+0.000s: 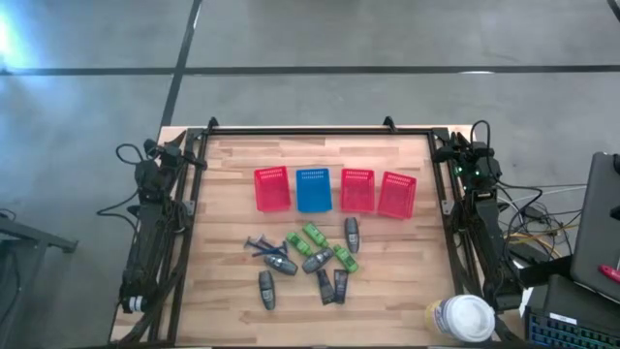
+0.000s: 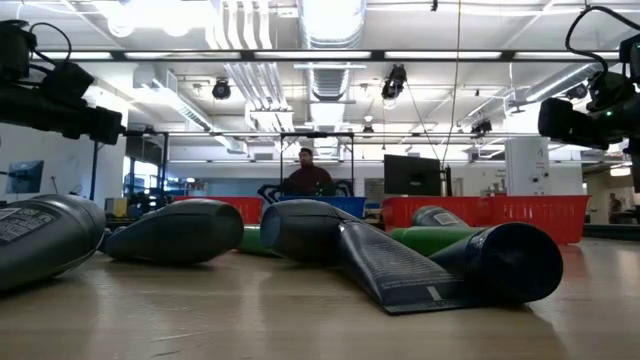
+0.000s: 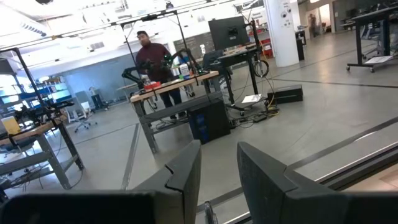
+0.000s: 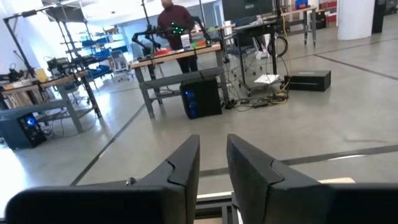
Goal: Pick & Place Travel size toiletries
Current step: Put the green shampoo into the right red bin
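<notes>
High view. Wooden table (image 1: 232, 174); both arms parked along its side edges, left arm (image 1: 155, 233) at the left rail, right arm (image 1: 480, 223) at the right rail, neither over the work area. Four slotted baskets in a row at mid-table: red basket (image 1: 271, 189), blue basket (image 1: 313, 189), two further red baskets (image 1: 357, 190) and (image 1: 397, 195). Travel size toiletries (image 1: 305, 260) lie loose in a cluster just in front of the baskets, touching none. Long axes vary: one grey tube (image 1: 353, 234) runs front-to-back, another grey tube (image 1: 266, 289) likewise, green tubes (image 1: 314, 236) lie diagonally, thin dark blue pieces (image 1: 260, 246) run nearly crosswise.

Low view. Tubes lie flat on the wood, caps pointing various ways; the baskets stand behind them.

Left wrist view. Left gripper (image 3: 219, 180) faces the room, jaws parted somewhat, nothing between them.

Right wrist view. Right gripper (image 4: 213, 168) also faces the room, jaws drawn in close, grasping nothing.

Judgement: no pick begun. Best start with an outlying tube, turning the wrist so the fingers close across its long axis.
</notes>
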`<state>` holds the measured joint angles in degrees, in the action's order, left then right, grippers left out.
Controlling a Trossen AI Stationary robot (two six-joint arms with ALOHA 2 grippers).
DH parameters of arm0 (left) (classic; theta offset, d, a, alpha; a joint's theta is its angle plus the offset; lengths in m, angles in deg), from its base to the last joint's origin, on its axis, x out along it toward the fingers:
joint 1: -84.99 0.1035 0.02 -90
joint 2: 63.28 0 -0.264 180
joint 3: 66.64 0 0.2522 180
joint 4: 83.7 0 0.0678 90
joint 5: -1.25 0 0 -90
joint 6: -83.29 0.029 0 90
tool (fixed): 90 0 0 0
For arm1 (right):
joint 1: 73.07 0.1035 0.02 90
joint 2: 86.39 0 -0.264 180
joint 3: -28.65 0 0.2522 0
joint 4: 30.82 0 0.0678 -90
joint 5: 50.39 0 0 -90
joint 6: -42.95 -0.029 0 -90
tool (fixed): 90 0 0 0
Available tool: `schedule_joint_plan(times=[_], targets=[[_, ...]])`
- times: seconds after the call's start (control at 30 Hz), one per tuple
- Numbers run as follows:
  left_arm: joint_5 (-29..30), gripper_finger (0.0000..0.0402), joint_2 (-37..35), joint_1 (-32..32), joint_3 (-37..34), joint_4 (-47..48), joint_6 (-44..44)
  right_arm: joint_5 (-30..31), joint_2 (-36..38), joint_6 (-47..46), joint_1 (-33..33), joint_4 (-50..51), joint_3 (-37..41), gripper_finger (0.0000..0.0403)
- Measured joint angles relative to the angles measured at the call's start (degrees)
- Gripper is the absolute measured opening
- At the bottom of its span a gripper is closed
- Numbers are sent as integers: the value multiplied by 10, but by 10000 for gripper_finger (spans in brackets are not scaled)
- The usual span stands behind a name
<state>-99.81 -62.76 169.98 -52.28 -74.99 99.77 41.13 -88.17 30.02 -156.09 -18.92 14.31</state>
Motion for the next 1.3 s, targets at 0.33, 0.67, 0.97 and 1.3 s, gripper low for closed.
schedule_joint_plan(times=[0.33, 0.67, 0.97, 1.3], targets=[[0, 110, 0, 0, 0, 0, 0, 0, 0, 0, 0, 0, 0, 46], [0, 110, 0, 0, 0, 0, 0, 2, 0, 13, 0, 0, 0, 58], [0, 110, 0, 0, 0, 0, 0, -16, 0, -212, 0, 4, 0, 87], [0, 110, 0, 0, 0, 1, 0, -243, -22, -462, 0, -30, 0, 115]])
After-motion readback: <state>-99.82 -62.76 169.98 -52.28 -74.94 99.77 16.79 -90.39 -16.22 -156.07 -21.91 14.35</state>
